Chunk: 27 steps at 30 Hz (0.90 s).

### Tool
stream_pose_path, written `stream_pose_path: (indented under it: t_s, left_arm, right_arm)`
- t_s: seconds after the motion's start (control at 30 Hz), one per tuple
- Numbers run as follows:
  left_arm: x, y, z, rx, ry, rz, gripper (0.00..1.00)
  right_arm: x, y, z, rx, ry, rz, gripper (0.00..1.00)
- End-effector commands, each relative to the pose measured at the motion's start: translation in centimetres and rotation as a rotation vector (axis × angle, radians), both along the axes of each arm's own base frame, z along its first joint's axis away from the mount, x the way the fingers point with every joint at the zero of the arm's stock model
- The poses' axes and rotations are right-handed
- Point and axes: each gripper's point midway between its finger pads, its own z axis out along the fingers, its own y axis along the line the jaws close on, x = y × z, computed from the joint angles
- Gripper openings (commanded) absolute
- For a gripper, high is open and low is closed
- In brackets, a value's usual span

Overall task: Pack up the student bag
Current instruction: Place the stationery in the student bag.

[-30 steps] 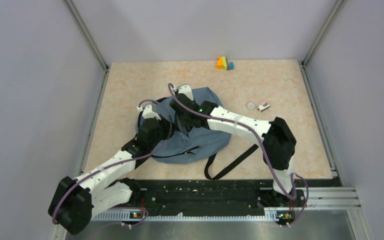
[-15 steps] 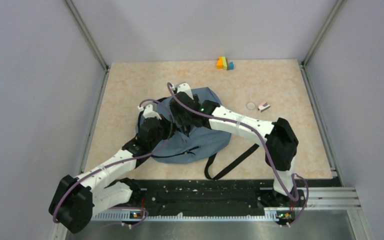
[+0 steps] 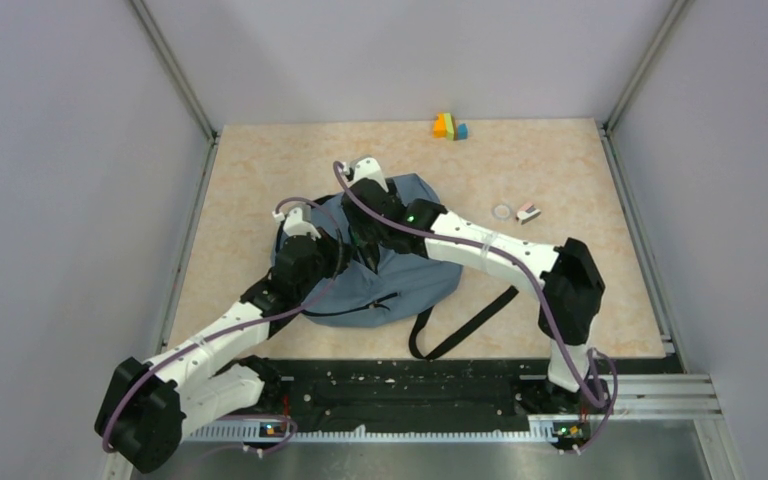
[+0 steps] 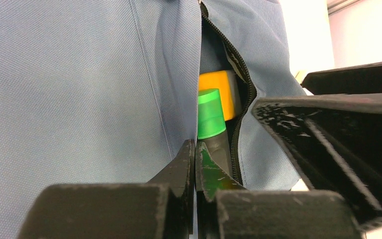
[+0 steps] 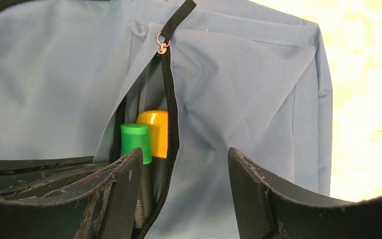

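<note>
Right end effector [image 5: 184, 152] farther over student bag [image 3: 405, 280]; two markers [image 5: 135, 142] [image 5: 155, 130] inside

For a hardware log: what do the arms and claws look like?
Left arm and right arm: white shells, bulky black joints, a purple cable each; a green light on the right. Left claw and right claw: black, scuffed, wedge-shaped fingers.

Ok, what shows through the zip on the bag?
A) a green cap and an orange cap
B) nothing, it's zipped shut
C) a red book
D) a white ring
A: in the right wrist view a green cap and an orange cap sit side by side inside the open zip of the bag.
</note>
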Motion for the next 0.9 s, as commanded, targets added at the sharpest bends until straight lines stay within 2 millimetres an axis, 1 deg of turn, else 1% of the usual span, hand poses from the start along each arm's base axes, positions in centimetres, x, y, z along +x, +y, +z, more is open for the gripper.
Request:
stream_pose_path:
  t_s: [0.0,0.1,0.2,0.23,0.27,0.33,0.4,0.43,0.5,0.53,0.6,0.7,0.83,0.87]
  left_arm:
    - [0.7,-0.4,2.9,-0.042,-0.067,-0.003,0.0]
    - [0.8,-0.5,2.9,-0.042,-0.068,-0.004,0.0]
    - [0.8,-0.5,3.0,-0.042,-0.07,-0.005,0.0]
    - [0.8,-0.5,3.1,-0.042,-0.072,-0.006,0.0]
    - [0.9,-0.5,3.2,-0.041,-0.075,-0.005,0.0]
    - [1.0,-0.5,3.6,-0.04,-0.085,-0.002,0.0]
    - [1.1,-0.4,4.3,-0.04,-0.101,0.002,0.0]
    - [1.1,-0.3,4.7,-0.038,-0.109,0.002,0.0]
    - [1.2,-0.3,5.3,-0.034,-0.123,0.001,0.0]
    - [1.3,-0.3,5.4,-0.033,-0.127,0.0,0.0]
    - [1.3,-0.3,5.5,-0.028,-0.128,-0.001,0.0]
    - [1.3,-0.2,4.6,-0.017,-0.104,0.004,0.0]
    - [1.3,0.0,3.8,-0.014,-0.086,0.012,0.0]
    - [1.3,0.2,3.7,-0.011,-0.085,0.016,0.0]
  right_arm:
    - [0.5,1.3,-0.2,-0.031,-0.03,0.024,0.62]
    - [0.5,2.1,-0.8,-0.03,-0.021,0.052,0.63]
    - [1.2,1.8,-1.7,-0.08,-0.04,0.028,0.63]
    - [1.5,1.5,-1.9,-0.105,-0.051,0.007,0.58]
    - [1.8,1.2,-2.1,-0.126,-0.063,-0.01,0.51]
    - [2.2,0.8,-1.5,-0.141,-0.086,-0.029,0.35]
    - [2.2,1.0,-0.2,-0.112,-0.101,-0.02,0.18]
    - [2.0,1.1,0.9,-0.081,-0.109,-0.01,0.11]
    - [1.6,1.7,2.5,-0.023,-0.111,0.018,0.02]
    - [1.3,1.9,3.3,0.004,-0.108,0.034,0.0]
    - [0.6,2.4,4.7,0.059,-0.096,0.066,0.0]
    - [-0.2,2.6,5.9,0.107,-0.079,0.098,0.0]
    - [-0.5,2.0,6.3,0.108,-0.068,0.094,0.0]
    - [-0.6,1.8,6.5,0.112,-0.063,0.093,0.05]
